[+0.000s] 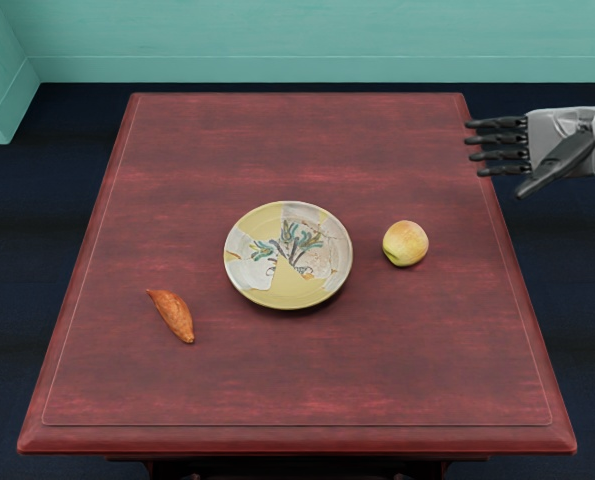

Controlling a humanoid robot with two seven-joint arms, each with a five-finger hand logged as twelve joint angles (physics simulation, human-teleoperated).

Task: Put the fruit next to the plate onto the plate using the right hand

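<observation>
Past the tapered orange sweet potato (172, 315), I see the yellow painted ceramic plate (288, 254), the round yellow-pink fruit (405, 243) near its right, and my grey right hand (522, 148) splayed, empty, whose careless nudge could roll it away.

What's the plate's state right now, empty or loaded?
Empty. The plate shows only its painted pattern; the fruit sits on the table beside it, apart from its rim.

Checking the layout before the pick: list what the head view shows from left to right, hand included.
Sweet potato → plate → yellow-red fruit → right hand, open, by the table's far right corner.
</observation>
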